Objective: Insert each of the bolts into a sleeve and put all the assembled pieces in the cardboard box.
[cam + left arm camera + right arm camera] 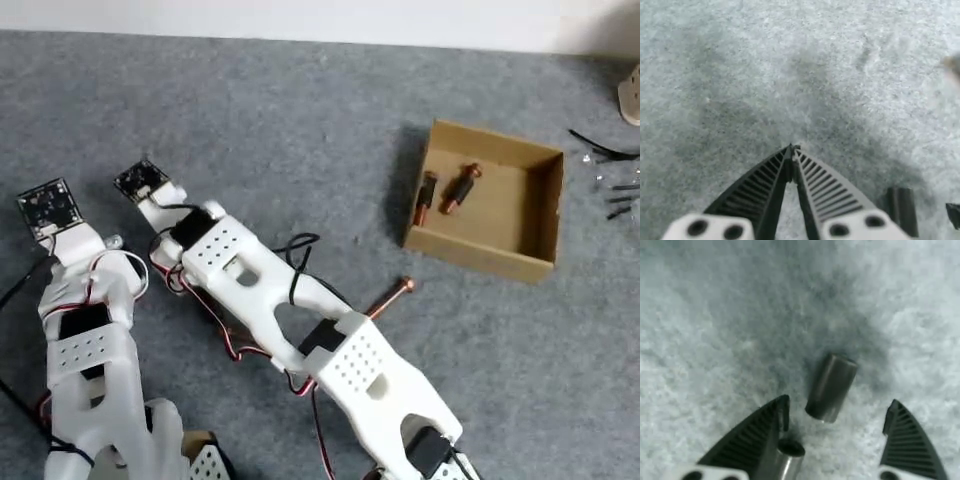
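Right jaws spread wide around sleeve [831, 387] on bench; left jaws closed, empty. Loose bolt [390, 297] beside right arm, two assembled pieces [460, 188] in cardboard box [475, 253]. My worry: second sleeve [785, 455] just beside one jaw, closing could knock it.

smooth dark metal sleeve [831, 387] on rough grey felt [715, 315]; matt cardboard box [478, 254].

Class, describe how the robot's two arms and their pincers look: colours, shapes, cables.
The arms are white shells with perforated panels, black motors and red and black cables; a dark circuit board tops each wrist. The left pincer and right pincer have black, ribbed, tapering fingers.
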